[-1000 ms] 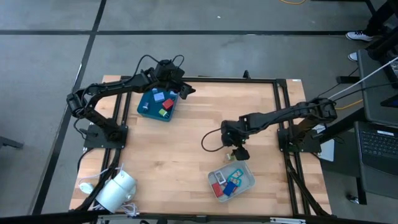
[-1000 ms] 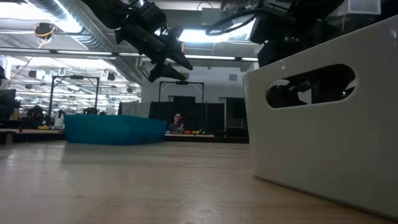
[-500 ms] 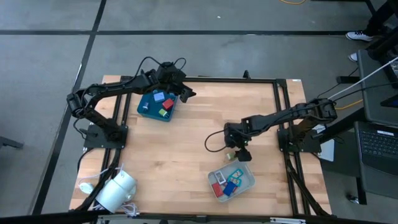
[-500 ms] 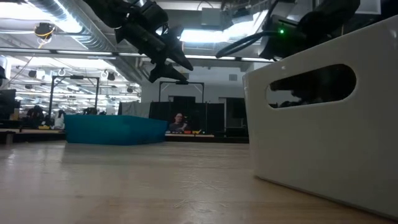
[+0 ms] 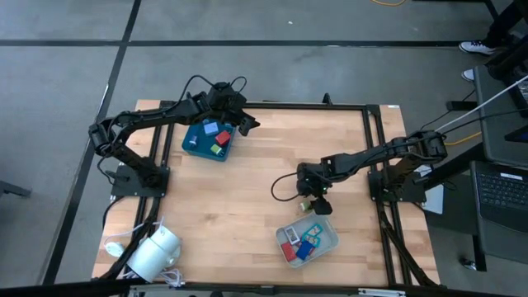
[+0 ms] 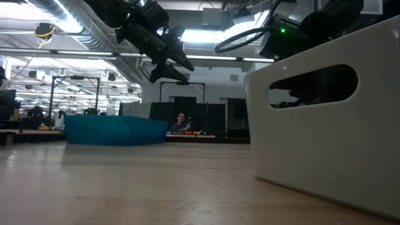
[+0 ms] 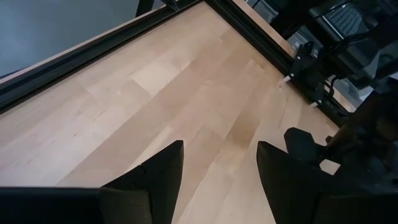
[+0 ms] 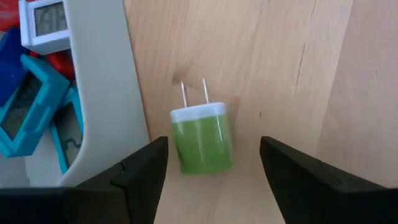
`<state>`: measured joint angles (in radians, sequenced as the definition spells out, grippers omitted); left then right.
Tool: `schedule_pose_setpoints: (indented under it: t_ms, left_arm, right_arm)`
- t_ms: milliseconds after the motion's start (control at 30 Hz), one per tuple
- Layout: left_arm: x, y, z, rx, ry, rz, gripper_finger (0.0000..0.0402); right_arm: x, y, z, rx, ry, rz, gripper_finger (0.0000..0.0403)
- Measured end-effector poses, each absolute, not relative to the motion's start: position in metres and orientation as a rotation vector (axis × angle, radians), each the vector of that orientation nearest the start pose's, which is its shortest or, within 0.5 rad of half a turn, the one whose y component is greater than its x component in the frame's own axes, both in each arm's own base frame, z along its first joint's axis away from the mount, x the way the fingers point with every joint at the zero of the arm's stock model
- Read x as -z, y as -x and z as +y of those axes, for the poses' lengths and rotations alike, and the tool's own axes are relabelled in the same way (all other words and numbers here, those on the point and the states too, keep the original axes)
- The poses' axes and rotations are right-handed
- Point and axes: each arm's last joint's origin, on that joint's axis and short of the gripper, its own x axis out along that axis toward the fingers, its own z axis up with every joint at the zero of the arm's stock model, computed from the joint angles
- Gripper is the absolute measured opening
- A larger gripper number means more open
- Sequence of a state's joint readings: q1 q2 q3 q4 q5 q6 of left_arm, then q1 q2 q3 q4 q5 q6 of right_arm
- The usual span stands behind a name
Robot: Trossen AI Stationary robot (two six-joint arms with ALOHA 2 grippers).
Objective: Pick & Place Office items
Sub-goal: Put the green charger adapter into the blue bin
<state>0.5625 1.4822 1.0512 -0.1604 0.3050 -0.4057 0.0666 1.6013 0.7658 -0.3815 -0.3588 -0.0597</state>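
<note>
— What do your arms look like?

— Both are black, jointed and slim, each bolted to a black base plate. Thin black cables loop loosely off my wrists.

— And the ends?

— My left pincer (image 5: 247,124) and right pincer (image 5: 317,203) each carry two dark, matte, wedge-shaped fingers (image 8: 140,171). A small green light (image 6: 282,29) glows on one arm.

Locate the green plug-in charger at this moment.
The green charger lies flat on the wooden table, just outside the pale grey tray, directly under the open right gripper.
</note>
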Motion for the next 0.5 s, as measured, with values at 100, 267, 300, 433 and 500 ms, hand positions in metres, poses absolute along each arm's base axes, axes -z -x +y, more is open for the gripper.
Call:
schedule_pose_setpoints:
  t_ms: [100, 267, 300, 433, 500]
  left_arm:
    - [-0.265, -0.278, 0.165, -0.359, 0.643, 0.484, 0.0198]
    - [-0.266, -0.278, 0.165, -0.359, 0.642, 0.482, 0.0198]
    - [-0.266, -0.278, 0.165, -0.359, 0.641, 0.481, 0.0198]
    - [-0.266, -0.278, 0.165, -0.358, 0.636, 0.482, 0.0198]
    - [-0.266, -0.278, 0.165, -0.358, 0.634, 0.482, 0.0198]
  right_arm:
    - [-0.132, -0.270, 0.028, -0.406, -0.128, 1.210, 0.0258]
    - [-0.125, -0.273, 0.028, -0.408, -0.134, 1.216, 0.0258]
    - [-0.124, -0.274, 0.028, -0.405, -0.137, 1.216, 0.0258]
    - [-0.124, -0.275, 0.027, -0.393, -0.146, 1.213, 0.0255]
    - [-0.124, -0.275, 0.025, -0.378, -0.146, 1.213, 0.0245]
